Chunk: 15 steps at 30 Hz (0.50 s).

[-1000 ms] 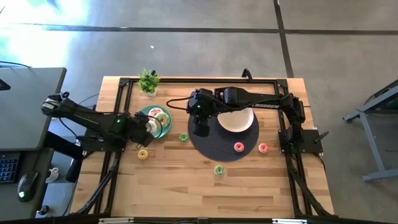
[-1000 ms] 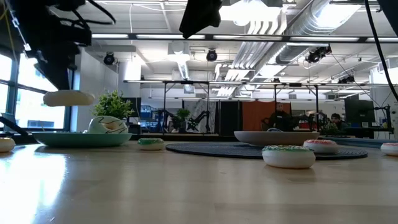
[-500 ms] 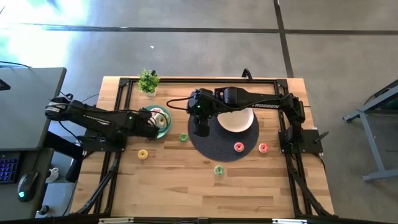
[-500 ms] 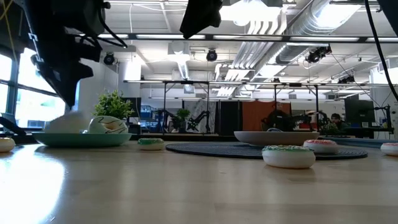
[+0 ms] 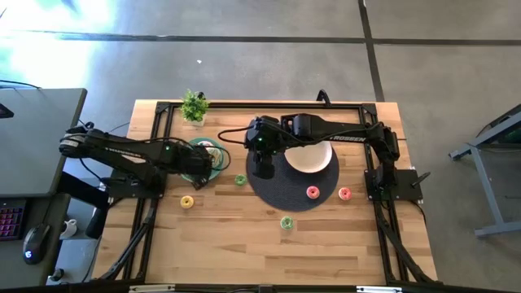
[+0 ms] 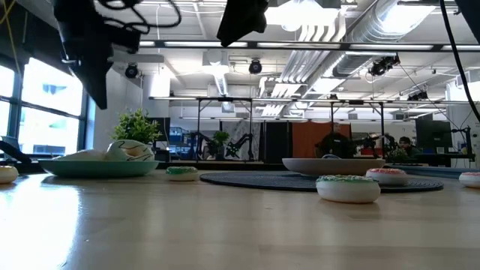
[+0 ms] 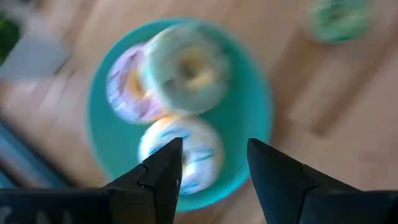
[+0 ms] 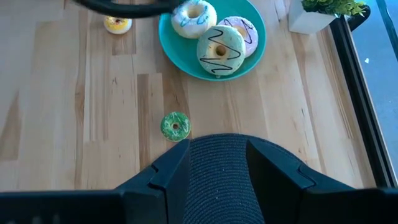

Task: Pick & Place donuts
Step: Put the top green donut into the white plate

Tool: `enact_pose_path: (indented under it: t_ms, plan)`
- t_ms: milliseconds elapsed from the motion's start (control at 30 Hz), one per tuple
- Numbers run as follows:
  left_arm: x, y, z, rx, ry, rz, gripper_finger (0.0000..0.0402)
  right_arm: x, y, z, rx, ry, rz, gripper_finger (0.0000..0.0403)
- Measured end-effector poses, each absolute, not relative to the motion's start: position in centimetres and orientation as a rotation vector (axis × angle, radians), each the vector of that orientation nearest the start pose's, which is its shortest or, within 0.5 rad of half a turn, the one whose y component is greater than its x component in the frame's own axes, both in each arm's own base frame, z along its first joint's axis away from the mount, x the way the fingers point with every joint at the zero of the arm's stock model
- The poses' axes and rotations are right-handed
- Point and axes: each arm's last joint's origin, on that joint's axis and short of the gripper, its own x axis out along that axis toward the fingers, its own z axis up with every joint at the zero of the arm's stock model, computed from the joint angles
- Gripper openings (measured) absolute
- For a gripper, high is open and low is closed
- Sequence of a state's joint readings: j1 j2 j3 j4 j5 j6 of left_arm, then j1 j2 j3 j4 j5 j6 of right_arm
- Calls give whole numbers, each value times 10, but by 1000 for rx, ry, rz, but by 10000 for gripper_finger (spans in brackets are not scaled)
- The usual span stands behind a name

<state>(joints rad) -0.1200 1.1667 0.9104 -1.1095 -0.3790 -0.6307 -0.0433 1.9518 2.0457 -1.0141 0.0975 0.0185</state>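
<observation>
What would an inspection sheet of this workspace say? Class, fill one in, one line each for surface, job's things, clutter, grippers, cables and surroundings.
Surface: wooden table with a dark round mat.
Job's things: three donuts on the teal plate; small green donut and yellow donut on the wood; the high view shows more at the mat; white plate holds none.
Clutter: potted plant at the table's far edge.
Grippers: left gripper open above the teal plate; right gripper open, empty, over the mat's edge.
Cables: dark lines along the frame.
Surroundings: concrete floor; desk to one side.
</observation>
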Motion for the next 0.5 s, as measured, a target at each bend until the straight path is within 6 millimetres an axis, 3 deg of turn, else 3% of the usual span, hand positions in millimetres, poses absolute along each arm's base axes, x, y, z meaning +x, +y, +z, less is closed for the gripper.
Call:
enact_pose_path:
  t_ms: [133, 233, 367, 500]
  plan:
    - [194, -14, 257, -207, 1165, 528, 174, 412, -21, 353, -9, 948, -139, 153]
    - [199, -17, 259, -213, 1107, 500, 174, 411, -21, 337, -8, 1004, -139, 153]
    - [197, -27, 265, -172, 1043, 446, 160, 414, -18, 291, 94, 1080, -95, 153]
    - [187, -31, 272, -148, 1010, 434, 137, 424, -12, 237, 69, 958, -2, 153]
